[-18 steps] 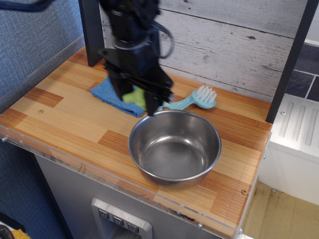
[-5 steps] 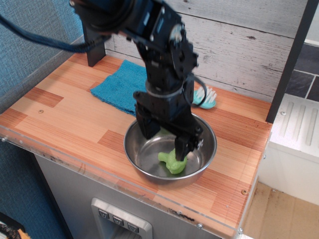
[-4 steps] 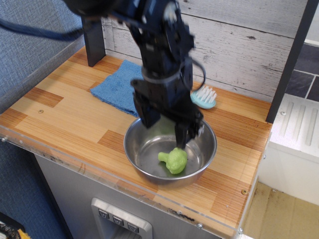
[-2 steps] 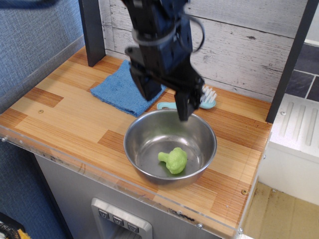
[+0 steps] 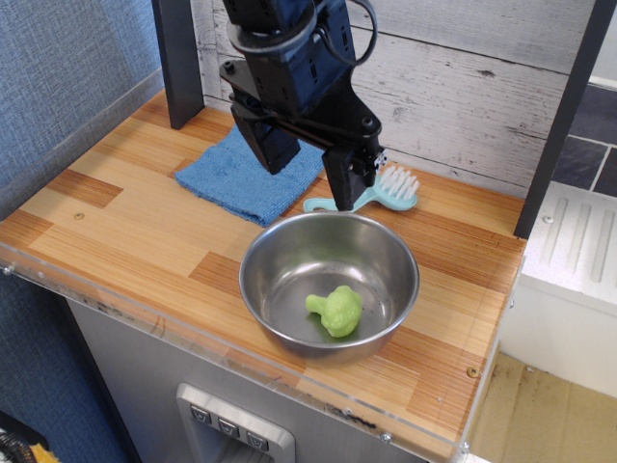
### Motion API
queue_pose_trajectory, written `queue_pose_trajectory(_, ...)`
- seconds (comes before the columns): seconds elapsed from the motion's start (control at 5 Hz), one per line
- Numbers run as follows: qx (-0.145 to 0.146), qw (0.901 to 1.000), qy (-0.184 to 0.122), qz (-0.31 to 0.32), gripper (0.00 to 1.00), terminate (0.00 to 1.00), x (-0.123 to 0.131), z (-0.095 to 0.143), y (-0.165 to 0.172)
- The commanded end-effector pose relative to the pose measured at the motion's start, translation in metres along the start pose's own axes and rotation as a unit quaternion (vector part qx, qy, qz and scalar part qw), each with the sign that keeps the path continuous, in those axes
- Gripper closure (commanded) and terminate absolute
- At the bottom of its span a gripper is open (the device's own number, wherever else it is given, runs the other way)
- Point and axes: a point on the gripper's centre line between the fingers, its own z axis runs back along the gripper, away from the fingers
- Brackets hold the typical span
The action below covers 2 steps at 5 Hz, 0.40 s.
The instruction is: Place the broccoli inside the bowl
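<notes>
Hanging above the bowl (image 5: 386, 253), the hand (image 5: 307, 172) is spread wide and empty (broccoli (image 5: 335, 310) lies inside).

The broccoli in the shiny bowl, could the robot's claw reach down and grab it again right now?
Probably yes. The broccoli lies uncovered on the bottom of the bowl, whose top is open. The gripper hangs open above the bowl's far rim, with nothing between them. The bowl's deep sides might crowd the fingers a little.

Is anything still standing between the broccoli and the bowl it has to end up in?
Nothing visible does. The broccoli lies on the bottom of the bowl, inside its rim. The gripper hangs open above the bowl's far side, clear of the broccoli. The brush and the blue cloth lie behind the bowl.
</notes>
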Motion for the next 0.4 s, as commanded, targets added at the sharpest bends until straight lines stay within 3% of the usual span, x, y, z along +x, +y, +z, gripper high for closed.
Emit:
queue_pose_trajectory(0.0,0.002,0.9998,-0.020,-0.001,0.00,0.00,-0.0029,0.0127,-0.0015)
queue_pose_trajectory(0.2,0.002,0.9998,-0.020,-0.001,0.00,1.00,-0.0029,0.0127,-0.0015)
